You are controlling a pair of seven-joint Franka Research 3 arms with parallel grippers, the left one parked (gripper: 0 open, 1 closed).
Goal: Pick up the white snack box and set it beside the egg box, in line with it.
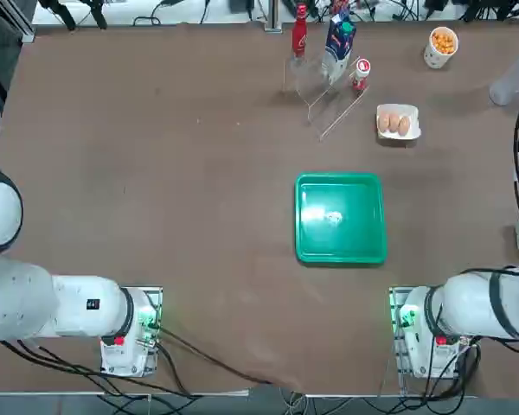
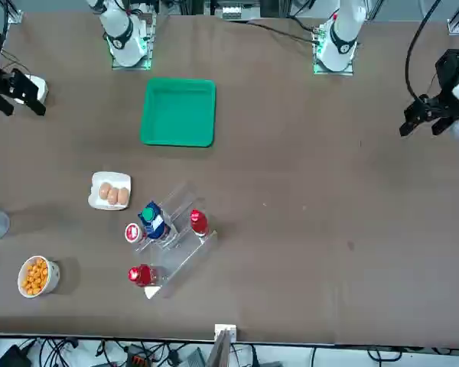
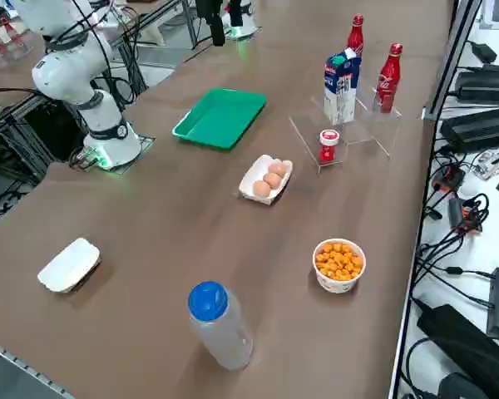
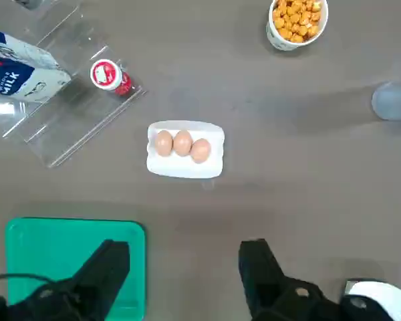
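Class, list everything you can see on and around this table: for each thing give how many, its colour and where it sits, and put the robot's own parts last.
Snack box: 1, white, near the table's right edge, far from the egg box.
Egg box: 1, white with three brown eggs, beyond the tray.
Tray: 1, green, mid-table.
Cup: 1, white with orange snacks, far right corner.
Bottle: 1, clear with blue cap, between the snack box and the cup.
Stand: 1, clear, far side, holding the next three.
Milk carton: 1, blue and white.
Red bottles: 2.
Small jar: 1, red with white lid, low step.
Right gripper: 1, black fingers open, holding nothing, above the table near the tray.
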